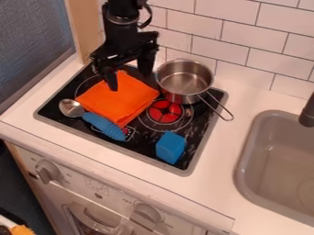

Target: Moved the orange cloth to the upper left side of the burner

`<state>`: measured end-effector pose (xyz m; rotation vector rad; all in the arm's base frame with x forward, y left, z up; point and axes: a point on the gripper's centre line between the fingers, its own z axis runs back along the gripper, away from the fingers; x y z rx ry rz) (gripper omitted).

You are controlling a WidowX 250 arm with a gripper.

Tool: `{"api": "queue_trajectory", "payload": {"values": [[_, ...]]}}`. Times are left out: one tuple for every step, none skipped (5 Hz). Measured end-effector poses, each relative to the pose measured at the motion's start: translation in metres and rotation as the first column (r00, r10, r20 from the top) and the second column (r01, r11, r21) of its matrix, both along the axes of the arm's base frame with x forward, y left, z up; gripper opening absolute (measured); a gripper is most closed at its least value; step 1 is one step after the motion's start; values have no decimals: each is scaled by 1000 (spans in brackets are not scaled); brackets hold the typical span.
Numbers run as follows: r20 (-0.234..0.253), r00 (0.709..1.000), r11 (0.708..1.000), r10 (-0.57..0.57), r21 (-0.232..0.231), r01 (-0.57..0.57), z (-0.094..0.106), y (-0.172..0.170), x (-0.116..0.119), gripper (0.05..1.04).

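Where the gripper (129, 81) hangs, the orange cloth (116, 102) lies beneath; the jaws gape.

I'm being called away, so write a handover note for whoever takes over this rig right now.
Pincer: open, at the upper part of the orange cloth; whether it touches the cloth, I can't tell.
Cloth: flat on the left part of the stovetop, up and left of the red burner.
Around it: pot to the right, blue-handled spoon at the cloth's lower left edge, blue block below the burner.
Done: the cloth appears to be where the task wants it.
Left: probably just lifting the pincer clear without dragging the cloth.
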<state>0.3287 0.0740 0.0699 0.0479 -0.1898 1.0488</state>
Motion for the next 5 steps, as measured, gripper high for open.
{"api": "queue_trajectory", "payload": {"values": [[-39, 999, 1000, 16, 0, -16, -15, 14, 10, 999], [-97, 995, 1000, -11, -4, 10, -44, 16, 14, 999], [-104, 994, 999, -19, -38, 15, -56, 13, 14, 999], [-113, 993, 999, -15, -34, 12, -59, 15, 14, 999], [-107, 994, 999, -1, -55, -5, -61, 19, 15, 1001]]}}
